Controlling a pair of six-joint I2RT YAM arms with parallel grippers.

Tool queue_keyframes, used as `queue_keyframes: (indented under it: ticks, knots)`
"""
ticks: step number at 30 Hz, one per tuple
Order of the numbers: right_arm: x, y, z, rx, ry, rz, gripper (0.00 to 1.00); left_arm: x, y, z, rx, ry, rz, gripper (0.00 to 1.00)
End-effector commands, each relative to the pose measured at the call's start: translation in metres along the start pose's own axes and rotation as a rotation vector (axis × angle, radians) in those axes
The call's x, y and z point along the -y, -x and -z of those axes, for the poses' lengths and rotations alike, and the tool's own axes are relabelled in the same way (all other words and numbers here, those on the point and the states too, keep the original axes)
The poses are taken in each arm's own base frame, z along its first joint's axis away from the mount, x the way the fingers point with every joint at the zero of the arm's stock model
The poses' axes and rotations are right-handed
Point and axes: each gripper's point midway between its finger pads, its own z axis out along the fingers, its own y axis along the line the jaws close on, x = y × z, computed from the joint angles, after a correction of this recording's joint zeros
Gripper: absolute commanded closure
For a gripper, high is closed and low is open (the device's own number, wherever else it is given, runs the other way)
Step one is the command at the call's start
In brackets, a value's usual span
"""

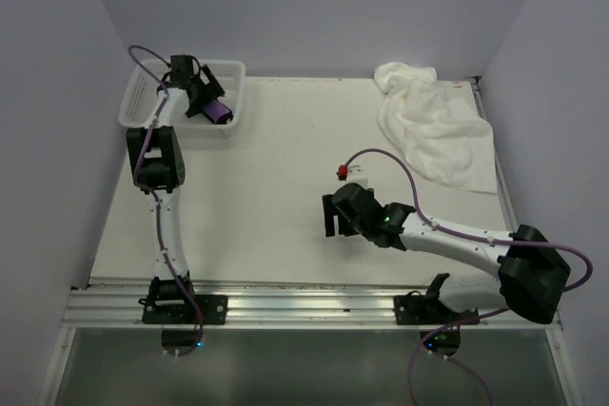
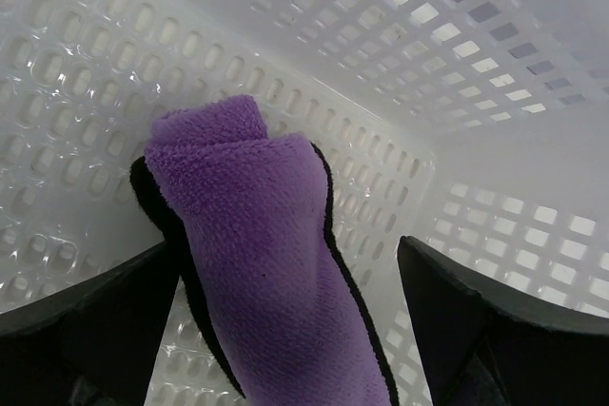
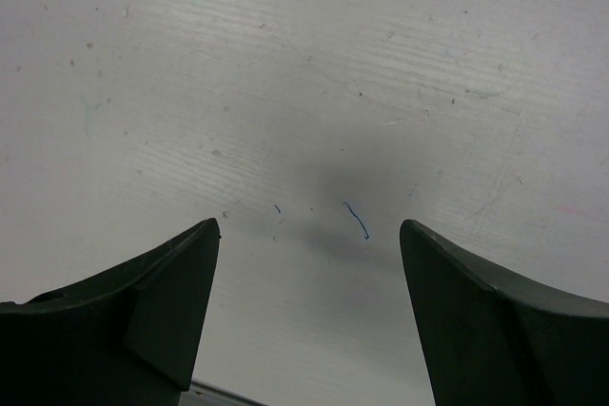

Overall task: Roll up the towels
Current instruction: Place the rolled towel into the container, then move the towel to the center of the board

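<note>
Seen from the top camera, the purple towel (image 1: pixel 218 112) lies rolled into a tight cylinder inside the white mesh basket (image 1: pixel 133 102), which sits at about 10 o'clock on the bench (image 1: pixel 285 159). The left arm reaches out over that basket, and the left claw (image 1: pixel 203 92) points down into it. In the left wrist view the left claw (image 2: pixel 285 249) is spread wide, with the purple towel (image 2: pixel 257 254) lying between the two dark fingers (image 2: pixel 86 311). The roll's dark trim shows along both edges and sits closer to the finger at 9 o'clock; whether they touch I cannot tell. The basket's perforated wall (image 2: pixel 428 45) fills the rest of that view. The white towel (image 1: pixel 433 125) lies unrolled and crumpled at about 2 o'clock on the bench, well apart from both arms. The right arm bends low across the near right side, and the right claw (image 1: pixel 333 214) hangs just right of the middle. From the right wrist camera the right claw (image 3: pixel 309 230) is wide apart and holds nothing, over bare bench (image 3: pixel 285 92) marked by a short blue squiggle (image 3: pixel 357 221).
</note>
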Motion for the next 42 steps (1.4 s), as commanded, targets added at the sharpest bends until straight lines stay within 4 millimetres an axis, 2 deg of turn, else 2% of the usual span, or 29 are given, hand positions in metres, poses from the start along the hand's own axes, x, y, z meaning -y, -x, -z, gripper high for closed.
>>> queue_keyframes:
  ticks: [1,7,9,10,12,13,15,16,18,19,20,21,22,23,24,25,26,27,28,29,30,31,32,33,34,35,37,40,42]
  knots:
    - [-0.014,0.022,0.005,0.050,0.047,-0.020,0.19,0.035,0.061,0.049,0.149,-0.089,-0.035,0.01]
    - [-0.007,0.037,0.018,0.096,0.016,-0.007,0.19,0.037,0.080,0.073,0.188,-0.058,-0.046,0.00]
    - [-0.005,0.042,0.022,0.112,0.012,-0.005,0.19,0.033,0.075,0.076,0.166,-0.036,-0.063,0.00]
    - [-0.005,0.045,0.024,0.123,0.012,-0.007,0.19,0.023,0.071,0.075,0.163,0.003,-0.067,0.00]
    - [-0.007,0.052,0.027,0.141,0.017,-0.002,0.19,0.023,0.075,0.089,0.186,0.014,-0.088,0.00]
    - [-0.006,0.061,0.028,0.165,0.000,-0.003,0.19,0.015,0.065,0.089,0.166,0.033,-0.097,0.00]
    - [0.005,0.072,0.023,0.176,-0.086,-0.005,0.20,0.019,0.073,0.112,0.208,0.047,-0.131,0.00]
    - [0.008,0.092,0.028,0.205,-0.136,-0.009,0.20,0.014,0.068,0.116,0.201,0.065,-0.141,0.00]
    - [0.025,0.119,0.026,0.229,-0.218,-0.050,0.20,0.024,0.084,0.153,0.280,0.060,-0.153,0.00]
    - [0.024,0.140,0.022,0.242,-0.233,-0.073,0.21,0.017,0.073,0.157,0.273,0.072,-0.156,0.00]
    - [0.042,0.156,0.019,0.258,-0.275,-0.117,0.22,0.029,0.090,0.196,0.351,0.030,-0.160,0.00]
    - [0.048,0.168,0.015,0.266,-0.297,-0.125,0.23,0.042,0.098,0.214,0.415,-0.019,-0.168,0.00]
    - [0.055,0.183,0.009,0.268,-0.332,-0.141,0.23,0.043,0.097,0.245,0.459,-0.036,-0.170,0.00]
    - [0.077,0.194,0.004,0.268,-0.390,-0.181,0.23,0.049,0.100,0.261,0.503,-0.062,-0.167,0.00]
    - [0.087,0.200,-0.001,0.266,-0.416,-0.194,0.24,0.057,0.094,0.275,0.516,-0.099,-0.169,0.00]
    - [0.095,0.215,-0.003,0.287,-0.434,-0.209,0.24,0.054,0.076,0.274,0.492,-0.111,-0.170,0.01]
    - [0.119,0.212,-0.021,0.243,-0.501,-0.220,0.24,0.062,0.079,0.303,0.538,-0.161,-0.158,0.00]
    - [0.133,0.215,-0.026,0.225,-0.539,-0.223,0.24,0.088,0.054,0.309,0.504,-0.234,-0.195,0.00]
    - [0.144,0.224,-0.028,0.224,-0.578,-0.228,0.24,0.090,0.032,0.304,0.463,-0.249,-0.216,0.00]
    - [0.165,0.220,-0.047,0.184,-0.633,-0.223,0.24,0.102,0.019,0.318,0.461,-0.291,-0.240,0.00]
    - [0.174,0.219,-0.058,0.151,-0.655,-0.198,0.24,0.121,-0.010,0.321,0.414,-0.348,-0.275,0.00]
    - [0.185,0.236,-0.058,0.151,-0.676,-0.211,0.25,0.119,-0.036,0.319,0.369,-0.374,-0.296,0.00]
    - [0.189,0.239,-0.066,0.132,-0.684,-0.200,0.25,0.122,-0.052,0.319,0.340,-0.400,-0.315,0.00]
    - [0.196,0.227,-0.089,0.064,-0.697,-0.162,0.25,0.123,-0.071,0.320,0.302,-0.412,-0.331,0.00]
    - [0.197,0.237,-0.092,0.070,-0.694,-0.162,0.25,0.113,-0.094,0.310,0.254,-0.404,-0.344,0.00]
    - [0.204,0.235,-0.099,0.055,-0.709,-0.157,0.25,0.111,-0.100,0.318,0.260,-0.417,-0.365,0.00]
    - [0.215,0.228,-0.111,0.028,-0.744,-0.138,0.25,0.096,-0.124,0.314,0.203,-0.392,-0.391,0.00]
    - [0.236,0.216,-0.124,-0.010,-0.764,-0.167,0.24,0.080,-0.137,0.323,0.204,-0.388,-0.426,0.00]
    - [0.243,0.207,-0.133,-0.039,-0.764,-0.184,0.25,0.070,-0.150,0.320,0.188,-0.388,-0.439,0.00]
